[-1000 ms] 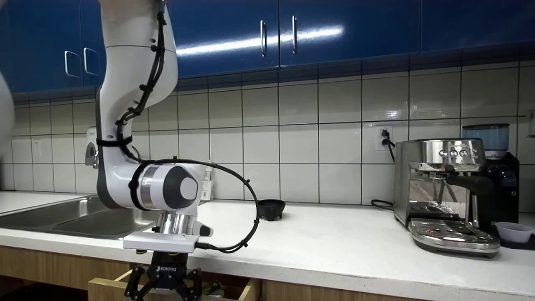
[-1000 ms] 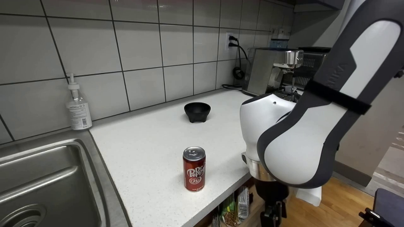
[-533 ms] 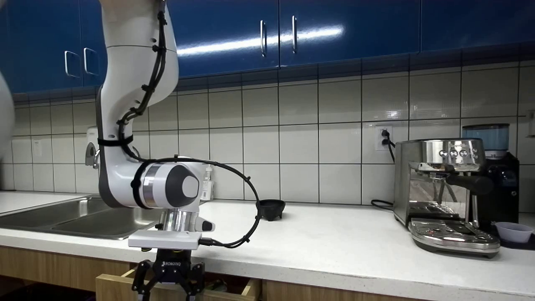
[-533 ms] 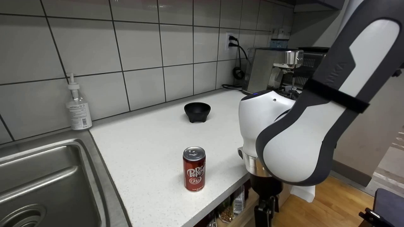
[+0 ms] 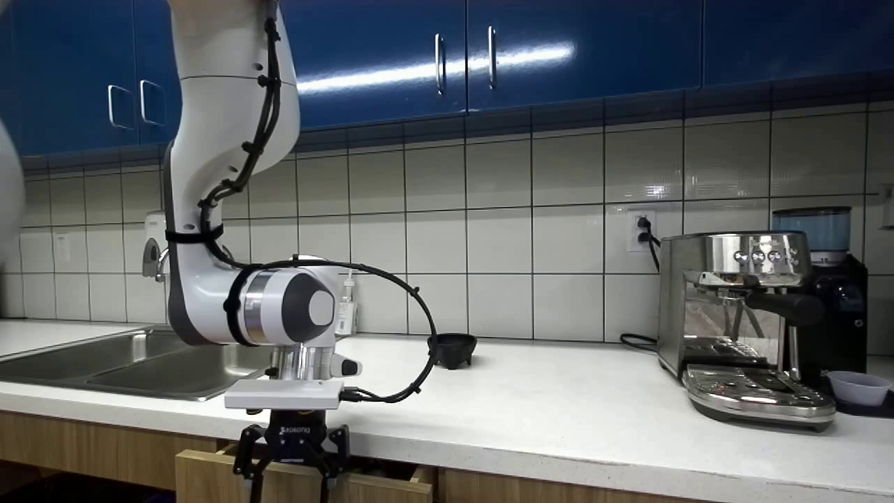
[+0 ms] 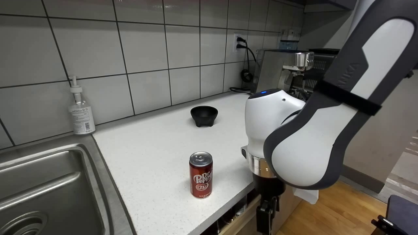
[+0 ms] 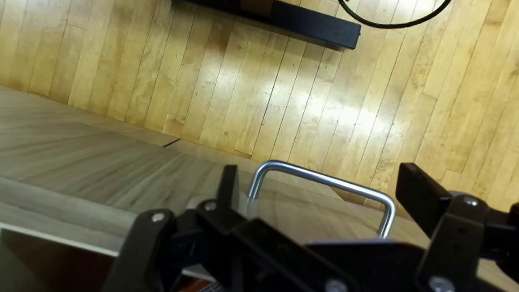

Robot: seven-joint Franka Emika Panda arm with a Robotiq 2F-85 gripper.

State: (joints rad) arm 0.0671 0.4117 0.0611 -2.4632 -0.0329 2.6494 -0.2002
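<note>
My gripper [image 5: 290, 482] points down at the front of a partly open wooden drawer [image 5: 391, 491], just below the counter edge. In the wrist view the drawer's metal handle [image 7: 320, 178] shows in the gap of the gripper [image 7: 319, 174], whose black fingers [image 7: 419, 194] stand wide apart with nothing gripped. Whether the gripper touches the drawer front I cannot tell. Several packets lie inside the drawer [image 6: 243, 218], mostly hidden. On the counter a red Dr Pepper can [image 6: 201, 182] stands upright. Behind it sits a black footed bowl [image 6: 204, 117], seen in both exterior views.
A steel sink [image 6: 54, 182] is set into the white counter [image 5: 559, 419]. A soap bottle [image 6: 81, 116] stands by the wall. At the far end are an espresso machine [image 5: 744, 321] and a grinder [image 5: 838, 314]. Blue cabinets [image 5: 580, 49] hang above.
The drawer has slid inward and its opening has narrowed. My gripper has moved along with it toward the counter, rising slightly, jaws still apart. Can and bowl have not moved.
</note>
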